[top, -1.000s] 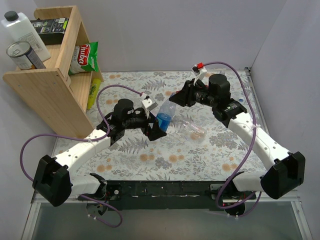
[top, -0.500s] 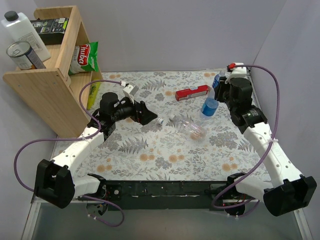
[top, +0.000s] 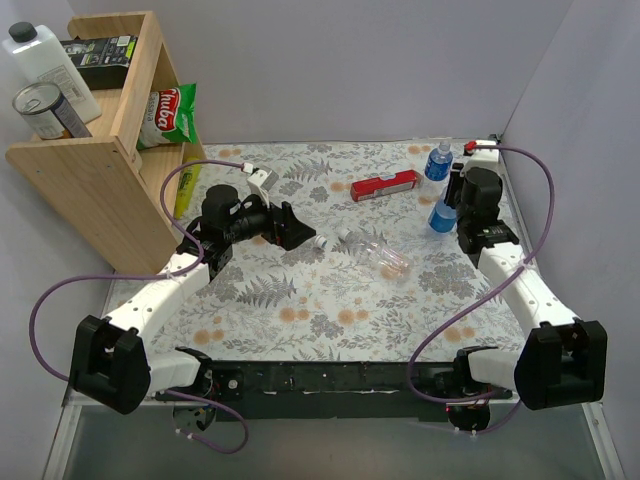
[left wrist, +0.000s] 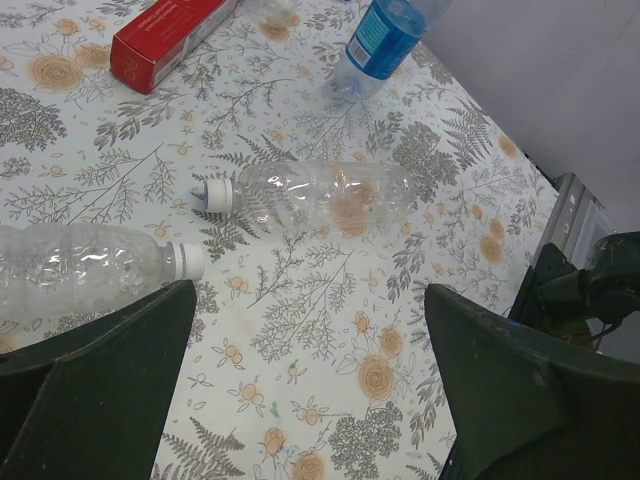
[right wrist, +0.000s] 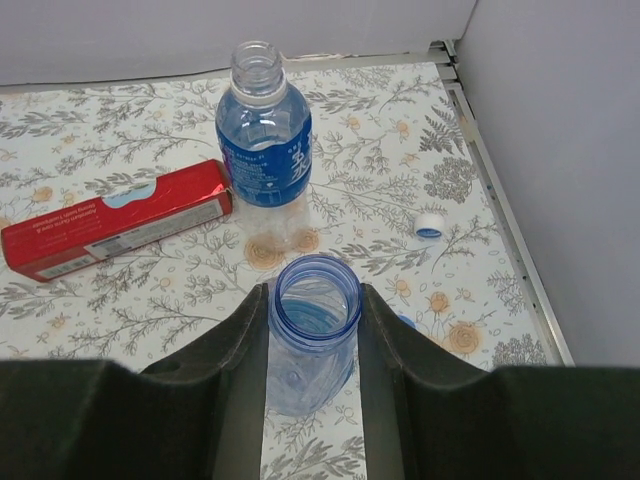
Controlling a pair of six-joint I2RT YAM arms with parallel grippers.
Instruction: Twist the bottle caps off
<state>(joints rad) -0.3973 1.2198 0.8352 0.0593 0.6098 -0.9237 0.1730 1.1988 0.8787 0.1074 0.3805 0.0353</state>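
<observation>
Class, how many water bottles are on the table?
4: standing bottle by the red box; held bottle in the right gripper; lying bottle and second lying bottle mid-table. Others may be hidden.

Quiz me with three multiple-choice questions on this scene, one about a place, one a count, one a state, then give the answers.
1. In the right wrist view, where does the loose white cap lie from the standing labelled bottle? A on its mouth; B to its right; C behind it.
2. How many clear bottles lie on their sides before the left gripper? A one; B four; C two.
3. The held bottle in the right gripper is: A uncapped; B capped; C lying flat.
Answers: 1 B, the cap sits apart, right of that bottle. 2 C, the left wrist view shows both. 3 A, its mouth is open.
</observation>
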